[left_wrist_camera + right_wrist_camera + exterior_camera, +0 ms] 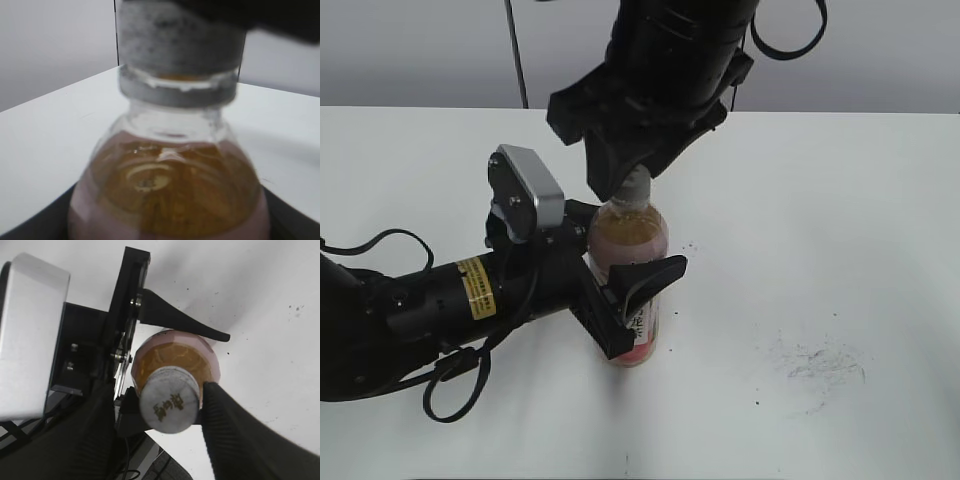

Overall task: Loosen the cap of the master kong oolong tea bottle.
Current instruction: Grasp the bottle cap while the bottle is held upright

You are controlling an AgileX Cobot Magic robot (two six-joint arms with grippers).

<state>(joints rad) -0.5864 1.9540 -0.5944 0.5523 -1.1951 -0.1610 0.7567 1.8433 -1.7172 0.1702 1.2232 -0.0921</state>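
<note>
The master kong oolong tea bottle [628, 245] stands upright on the white table [840, 220]. My left gripper [635, 300] is shut on the bottle's body from the left, one black finger on each side. The bottle [167, 190] fills the left wrist view, with the cap [177, 45] above. My right gripper [633, 178] comes down from above and straddles the grey-white cap [636, 184]. In the right wrist view the cap [169, 399] lies between the fingers of my right gripper [159, 392]. The right finger touches the cap and the left finger stands a little off it.
The left arm [430, 300] lies along the table at the front left, its silver wrist camera [525, 190] just left of the bottle. Dark scuff marks [820, 362] mark the table at the right. A thin dark pole [517, 50] stands at the back.
</note>
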